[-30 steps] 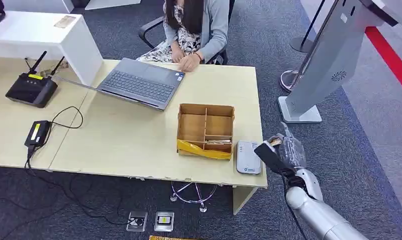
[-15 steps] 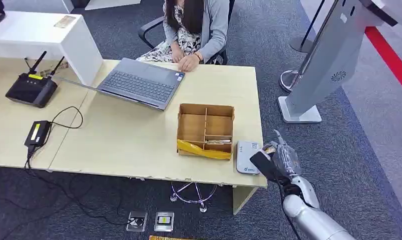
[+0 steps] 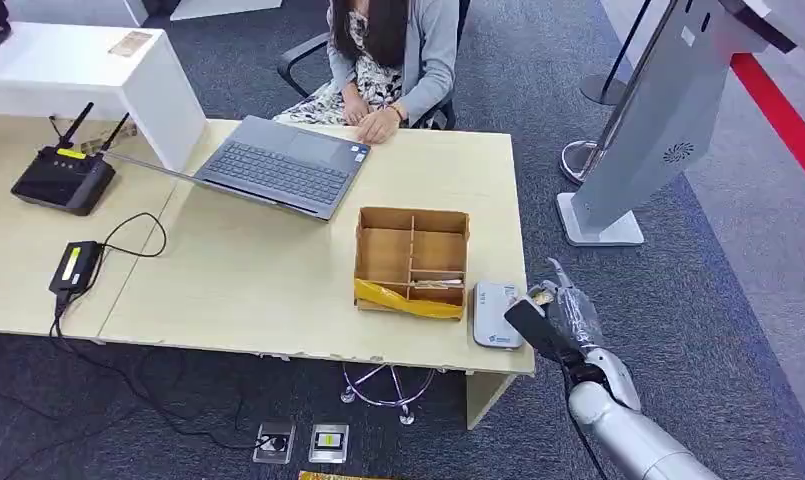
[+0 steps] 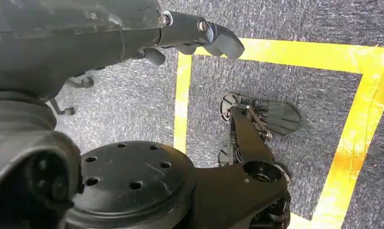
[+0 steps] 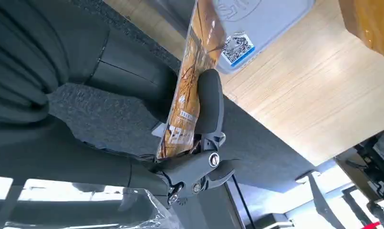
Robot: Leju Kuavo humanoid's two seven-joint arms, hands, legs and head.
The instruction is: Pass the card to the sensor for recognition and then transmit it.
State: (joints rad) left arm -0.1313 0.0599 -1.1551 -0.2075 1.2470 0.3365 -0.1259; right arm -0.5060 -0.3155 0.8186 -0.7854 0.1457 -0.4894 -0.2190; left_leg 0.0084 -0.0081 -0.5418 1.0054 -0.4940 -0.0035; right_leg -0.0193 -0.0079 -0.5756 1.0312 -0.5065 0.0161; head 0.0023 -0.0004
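a grey carpet floor lies all around a pale wood table [image 3: 278, 290], and a person [image 3: 393, 60] sits at the far side by a laptop [image 3: 278, 165]. a brown box with little rooms [image 3: 412, 258] stands on the table. just beside the box, near the table's right corner, lies the small grey sensor [image 3: 497, 314], flat on the wood.

the right hand [image 3: 556, 318] is at that same corner. its fingers [image 5: 208, 102] are closed tight on the card [image 5: 190, 90], which is pinched between a dark finger and the thumb side of the hand. the card stands on its thin edge, not flat. in the right wrist view its long side points out from the fingers toward the sensor, and its far end sits over the sensor's edge, by the little square code. i cannot tell if the card touches the sensor or hangs just above it.

so the sensor lies right ahead of the card's tip, and the right hand is the near one. i think the card needs to tip flatter and go a bit further over the sensor.

the left hand [image 4: 199, 36] hangs down over the carpet with yellow tape lines. its fingers hold nothing and look a bit apart.
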